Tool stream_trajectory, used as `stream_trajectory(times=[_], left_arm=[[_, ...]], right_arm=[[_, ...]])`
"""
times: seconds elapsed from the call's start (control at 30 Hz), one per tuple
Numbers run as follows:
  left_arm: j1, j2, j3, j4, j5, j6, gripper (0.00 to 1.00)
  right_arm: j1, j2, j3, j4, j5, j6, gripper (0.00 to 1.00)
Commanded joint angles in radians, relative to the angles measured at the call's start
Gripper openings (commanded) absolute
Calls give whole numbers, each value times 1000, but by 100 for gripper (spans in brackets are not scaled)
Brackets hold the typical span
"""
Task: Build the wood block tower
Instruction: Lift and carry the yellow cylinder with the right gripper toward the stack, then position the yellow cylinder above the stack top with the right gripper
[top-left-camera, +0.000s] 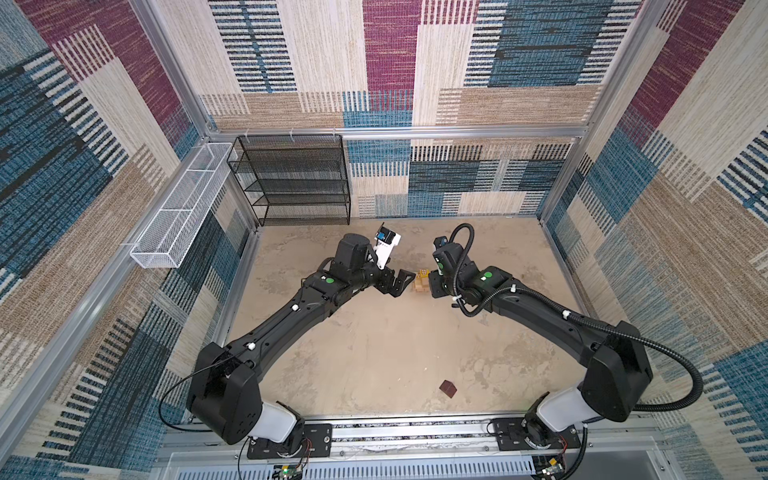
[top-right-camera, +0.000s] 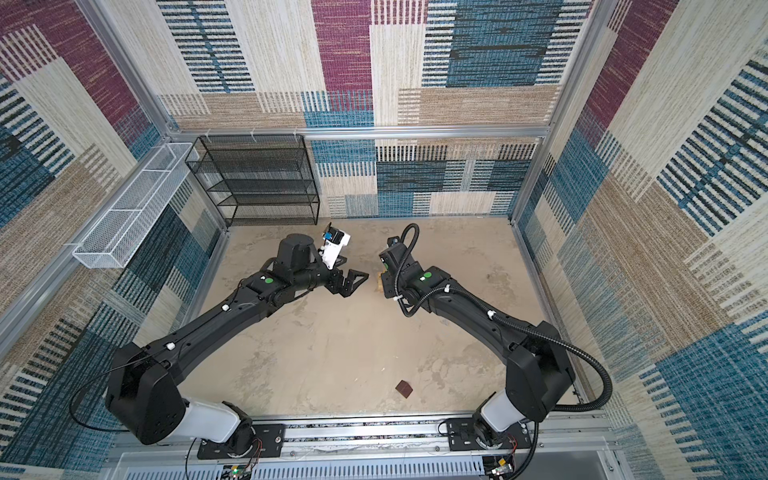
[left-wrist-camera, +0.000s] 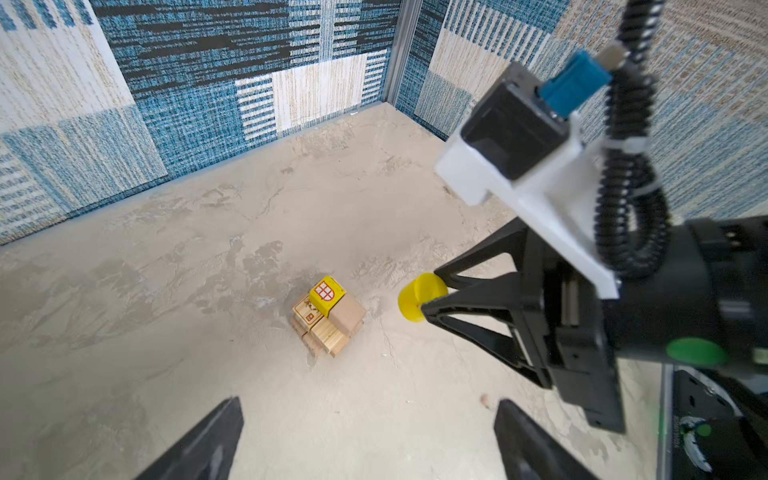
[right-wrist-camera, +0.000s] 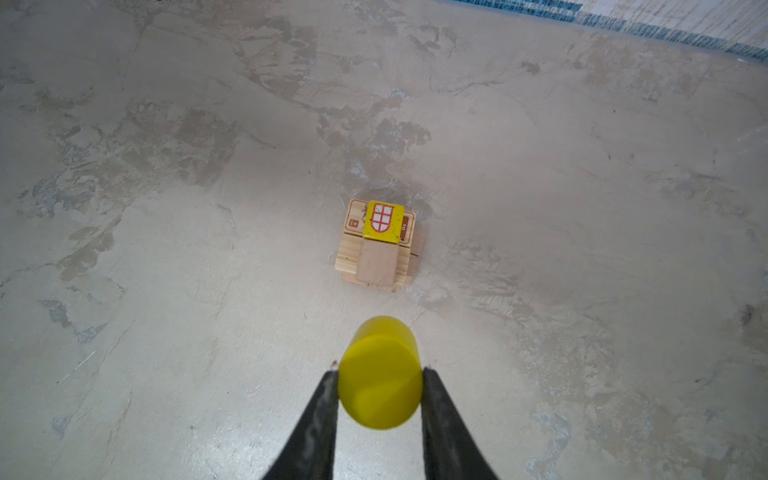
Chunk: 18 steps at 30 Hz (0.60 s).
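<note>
Right fingers grip yellow cylinder near tower.

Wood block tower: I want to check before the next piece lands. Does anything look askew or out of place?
The wood block tower looks square, its yellow cube and tan block sitting flat. Only the dark brown block stands out: it lies alone on the table, far from the tower.

One each: cylinder, yellow cube, brown block
</note>
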Motion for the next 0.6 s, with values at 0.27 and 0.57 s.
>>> stream_trajectory(times=[0.27,0.57], left_arm=[[0,-20,3,-28,-5,-18,99],[0,-22,-8,-17,4,-15,99]], right_arm=[[-30,107,81,52,-27,-14,0],[-46,194,132,65,-52,-18,0]])
